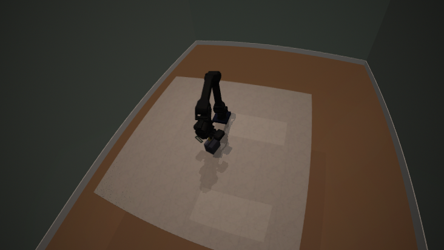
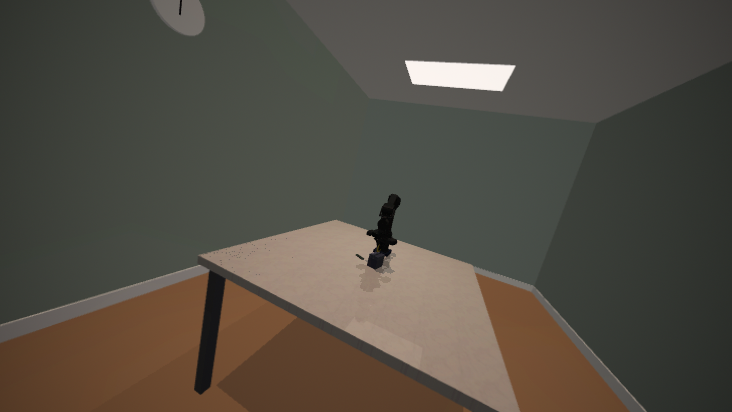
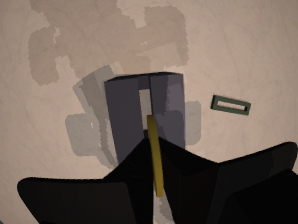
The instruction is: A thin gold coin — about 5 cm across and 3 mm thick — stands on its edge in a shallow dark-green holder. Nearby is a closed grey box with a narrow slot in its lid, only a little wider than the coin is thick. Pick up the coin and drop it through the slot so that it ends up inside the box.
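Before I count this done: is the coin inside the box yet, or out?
Out. The coin is pinched edge-on in the gripper, above the slot of the box.
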You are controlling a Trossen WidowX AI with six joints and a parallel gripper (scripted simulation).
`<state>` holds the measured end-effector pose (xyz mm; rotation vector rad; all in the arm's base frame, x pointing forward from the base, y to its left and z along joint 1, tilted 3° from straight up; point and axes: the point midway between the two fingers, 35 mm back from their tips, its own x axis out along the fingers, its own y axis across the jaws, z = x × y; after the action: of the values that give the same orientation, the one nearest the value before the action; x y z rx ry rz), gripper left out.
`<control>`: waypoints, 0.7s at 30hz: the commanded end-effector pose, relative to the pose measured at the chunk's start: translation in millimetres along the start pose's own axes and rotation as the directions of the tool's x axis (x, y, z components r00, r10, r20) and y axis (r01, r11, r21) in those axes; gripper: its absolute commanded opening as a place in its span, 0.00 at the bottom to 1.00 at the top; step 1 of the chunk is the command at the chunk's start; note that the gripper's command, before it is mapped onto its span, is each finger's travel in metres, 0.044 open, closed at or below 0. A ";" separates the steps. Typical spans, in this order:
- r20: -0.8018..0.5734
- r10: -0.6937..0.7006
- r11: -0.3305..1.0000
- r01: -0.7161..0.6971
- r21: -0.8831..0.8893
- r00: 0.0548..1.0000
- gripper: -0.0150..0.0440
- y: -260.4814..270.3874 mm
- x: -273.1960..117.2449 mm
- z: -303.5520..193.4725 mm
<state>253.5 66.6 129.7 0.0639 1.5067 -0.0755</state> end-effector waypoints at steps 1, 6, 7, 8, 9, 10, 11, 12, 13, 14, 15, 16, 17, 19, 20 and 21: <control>-0.006 -0.002 1.000 0.002 -0.006 1.000 0.25 -0.5 3.6 -1.3; -0.006 -0.002 1.000 0.002 -0.005 1.000 0.25 -0.4 5.8 -1.0; -0.006 -0.002 1.000 0.002 -0.005 1.000 0.25 -0.4 6.2 -1.0; -0.006 -0.002 1.000 0.002 -0.004 1.000 0.25 -0.4 6.6 -1.0; -0.006 -0.002 1.000 0.002 -0.004 1.000 0.25 -0.4 7.1 -1.0; -0.006 -0.002 1.000 0.002 -0.004 1.000 0.25 -0.4 7.5 -1.1; -0.006 -0.002 1.000 0.002 -0.004 1.000 0.25 -0.4 7.9 -1.2; -0.006 -0.002 1.000 0.002 -0.004 1.000 0.25 -0.5 8.3 -1.2; -0.006 -0.002 1.000 0.002 -0.004 1.000 0.25 -0.5 8.7 -1.3; -0.006 -0.002 1.000 0.002 -0.004 1.000 0.25 -0.5 9.1 -1.4; -0.006 -0.002 1.000 0.002 -0.004 1.000 0.25 -0.5 9.5 -1.4; -0.007 -0.002 1.000 0.002 -0.004 1.000 0.25 -0.5 9.8 -1.4; -0.007 -0.002 1.000 0.002 -0.004 1.000 0.25 -0.6 10.2 -1.4; -0.007 -0.002 1.000 0.002 -0.004 1.000 0.25 -0.6 11.0 -1.4; -0.006 -0.002 1.000 0.002 -0.004 1.000 0.25 -0.5 11.4 -1.4; -0.006 -0.002 1.000 0.002 -0.004 1.000 0.25 -0.5 11.8 -1.4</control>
<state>254.3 66.5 121.1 0.0646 1.5067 -0.0763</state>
